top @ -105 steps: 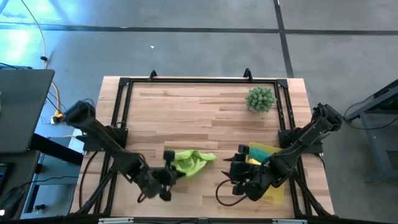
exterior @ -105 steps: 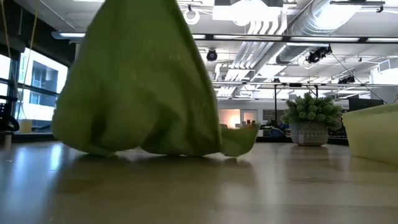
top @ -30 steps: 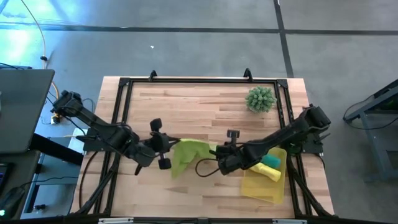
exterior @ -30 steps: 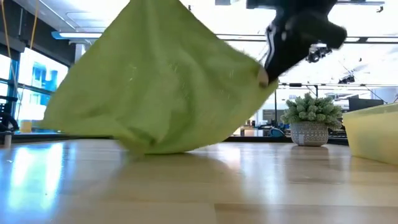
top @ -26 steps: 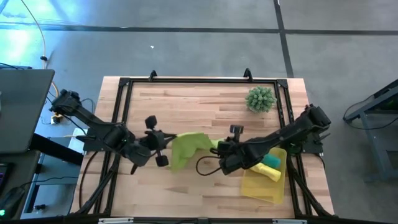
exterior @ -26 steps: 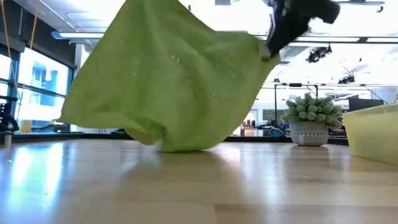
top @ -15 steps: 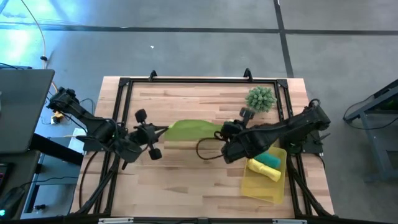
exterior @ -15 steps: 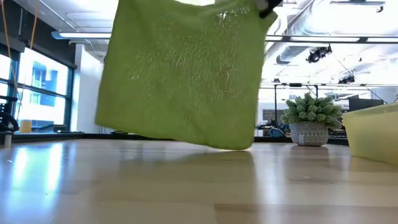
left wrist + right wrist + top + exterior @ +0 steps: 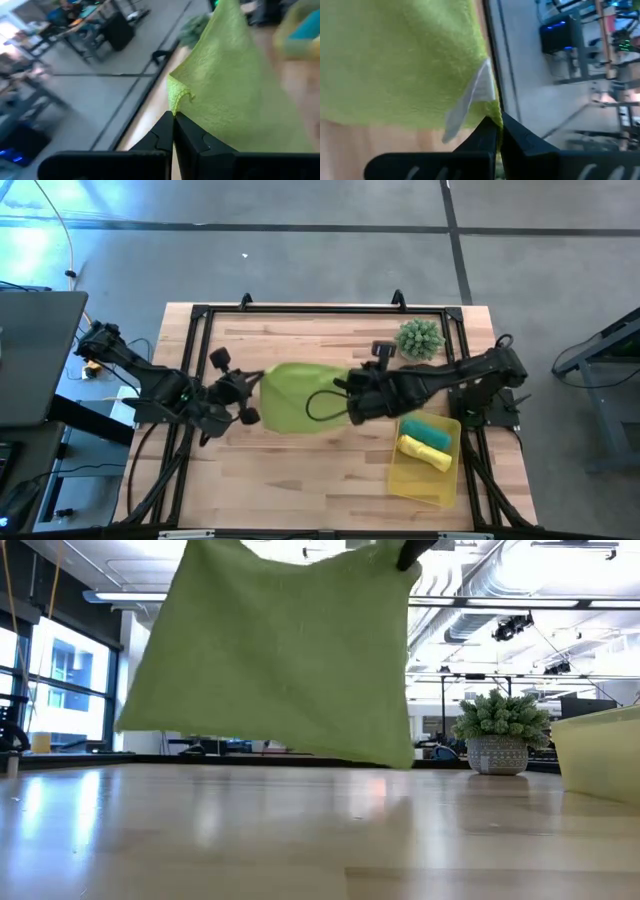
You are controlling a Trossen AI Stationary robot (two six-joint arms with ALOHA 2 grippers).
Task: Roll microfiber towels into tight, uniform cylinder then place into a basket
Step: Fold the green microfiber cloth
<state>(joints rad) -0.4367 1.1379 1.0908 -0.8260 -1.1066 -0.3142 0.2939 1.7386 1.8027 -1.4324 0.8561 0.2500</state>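
So the lime green towel [image 9: 295, 397] is now stretched out flat between both arms and hanging clear of the wooden table [image 9: 330, 345]. Half a second ago it was only a narrow strip from above; now it shows as a wide sheet, and in the low view its bottom edge tilts.

The left gripper [image 9: 173, 131] has its fingers pinched closed on one corner, out toward the left side of the table. The right gripper [image 9: 498, 131] is clamped on the opposite corner, next to the white care tag [image 9: 467, 100], and has shifted back toward the spiky plant [image 9: 420, 338].

The yellow towel [image 9: 425, 451] and teal towel [image 9: 432, 429] sit rolled up in the yellow basket [image 9: 410, 480] at the right, same as before.
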